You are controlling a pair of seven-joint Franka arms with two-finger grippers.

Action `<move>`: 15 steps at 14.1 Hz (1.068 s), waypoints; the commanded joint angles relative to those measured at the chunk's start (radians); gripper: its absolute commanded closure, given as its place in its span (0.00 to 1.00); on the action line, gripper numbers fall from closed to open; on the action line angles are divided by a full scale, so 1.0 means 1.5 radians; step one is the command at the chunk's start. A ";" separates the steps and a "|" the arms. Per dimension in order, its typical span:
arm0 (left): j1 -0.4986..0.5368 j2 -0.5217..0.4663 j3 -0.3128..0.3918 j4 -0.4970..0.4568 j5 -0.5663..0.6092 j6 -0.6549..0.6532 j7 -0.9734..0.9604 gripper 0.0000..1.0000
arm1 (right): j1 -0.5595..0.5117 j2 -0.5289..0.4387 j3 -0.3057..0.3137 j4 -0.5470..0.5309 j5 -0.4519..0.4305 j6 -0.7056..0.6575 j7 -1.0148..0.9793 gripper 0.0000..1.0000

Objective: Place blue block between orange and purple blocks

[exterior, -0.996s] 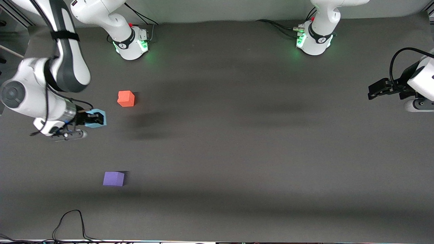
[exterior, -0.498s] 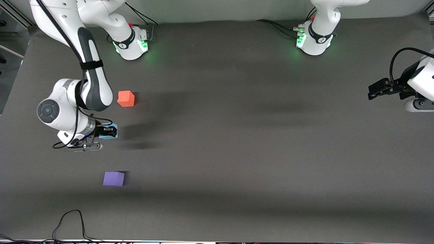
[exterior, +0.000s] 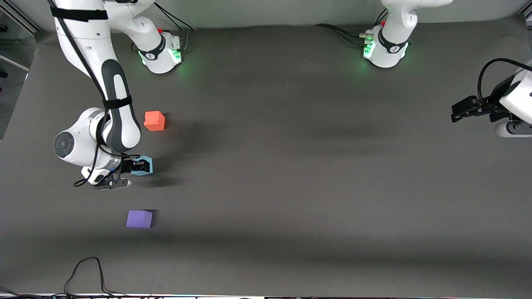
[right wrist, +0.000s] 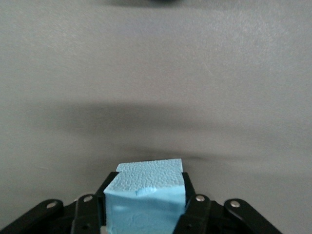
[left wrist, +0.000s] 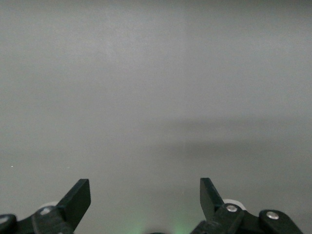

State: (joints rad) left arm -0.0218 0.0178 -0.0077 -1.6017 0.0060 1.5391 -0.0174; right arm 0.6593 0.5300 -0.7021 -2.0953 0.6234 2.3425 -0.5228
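My right gripper [exterior: 140,166] is shut on the sky-blue block [exterior: 148,162] and holds it just over the mat, between the orange block [exterior: 154,121] and the purple block [exterior: 139,219]. Orange lies farther from the front camera, purple nearer. In the right wrist view the blue block [right wrist: 145,197] fills the gap between the black fingers [right wrist: 194,207], with bare mat underneath. My left gripper [exterior: 456,113] waits open at the left arm's end of the table. The left wrist view shows that gripper [left wrist: 145,192] with nothing between its fingers.
The two arm bases [exterior: 160,52] [exterior: 384,50] stand along the back of the dark grey mat [exterior: 291,166]. A black cable [exterior: 85,272] loops at the front edge near the right arm's end.
My right arm has carried the blue block toward the table's middle and nearer the front camera, into the gap between orange and purple. The left arm has not moved.
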 commanded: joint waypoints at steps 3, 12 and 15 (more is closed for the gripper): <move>-0.004 -0.003 0.003 0.000 -0.002 0.000 0.007 0.00 | 0.002 0.024 -0.001 0.009 0.054 0.008 -0.034 0.82; -0.003 -0.003 0.003 0.001 -0.002 0.000 0.006 0.00 | 0.009 0.051 0.000 0.010 0.106 0.018 -0.023 0.13; -0.004 -0.003 0.003 0.001 -0.001 0.000 0.006 0.00 | 0.011 0.038 -0.002 0.011 0.103 0.017 -0.014 0.00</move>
State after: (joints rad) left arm -0.0218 0.0178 -0.0077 -1.6017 0.0060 1.5392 -0.0174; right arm 0.6646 0.5770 -0.6996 -2.0916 0.7462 2.3568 -0.5402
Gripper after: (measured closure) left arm 0.000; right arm 0.242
